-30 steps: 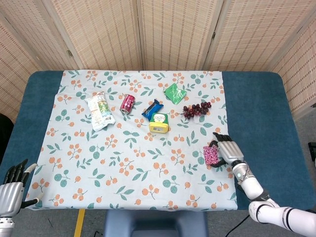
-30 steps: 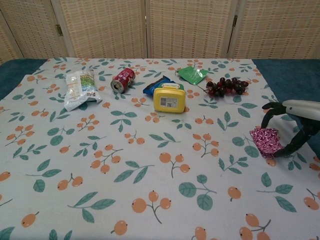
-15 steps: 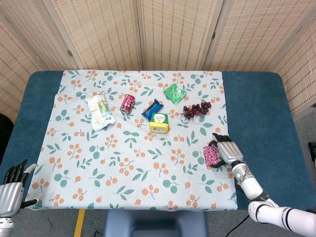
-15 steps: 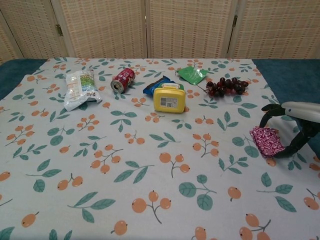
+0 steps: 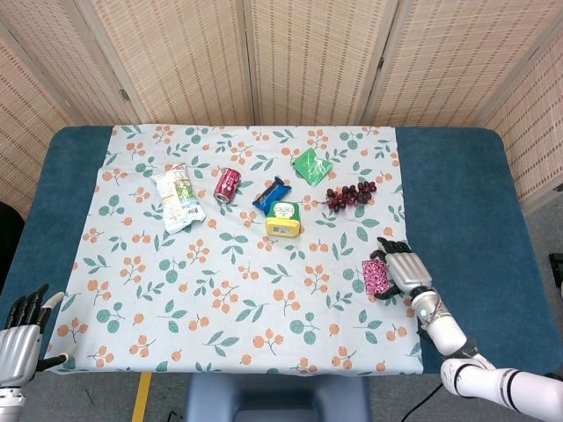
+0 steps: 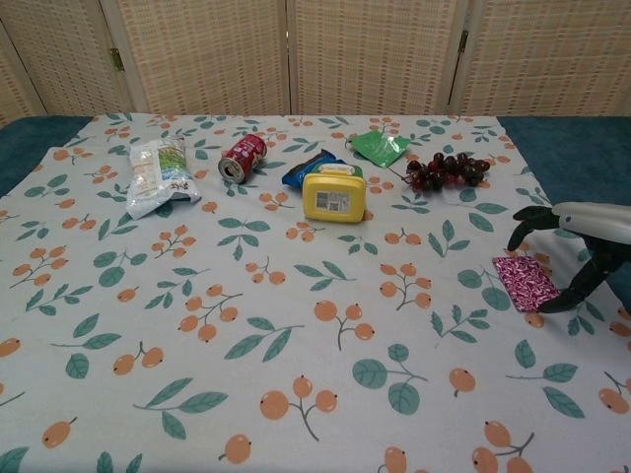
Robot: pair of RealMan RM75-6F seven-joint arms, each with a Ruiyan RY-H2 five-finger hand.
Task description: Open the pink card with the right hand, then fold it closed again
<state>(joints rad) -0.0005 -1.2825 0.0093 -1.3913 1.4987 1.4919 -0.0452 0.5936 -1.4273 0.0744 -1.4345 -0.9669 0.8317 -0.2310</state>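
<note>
The pink patterned card lies flat and closed on the floral cloth near its right edge. My right hand arches over the card's right side with its fingers apart. The thumb comes down by the card's near right corner and the other fingertips hang just beyond its far edge. Whether any fingertip touches the card I cannot tell. At the table's front left corner my left hand hangs off the edge, fingers spread and holding nothing; the chest view does not show it.
Toward the back of the cloth lie a white snack bag, a red can on its side, a blue wrapper, a yellow box, a green packet and dark grapes. Bare blue table lies right of the cloth.
The card's raised flap has dropped, so the card now lies flat. The right hand's fingers have eased slightly off it. The left hand has not moved.
</note>
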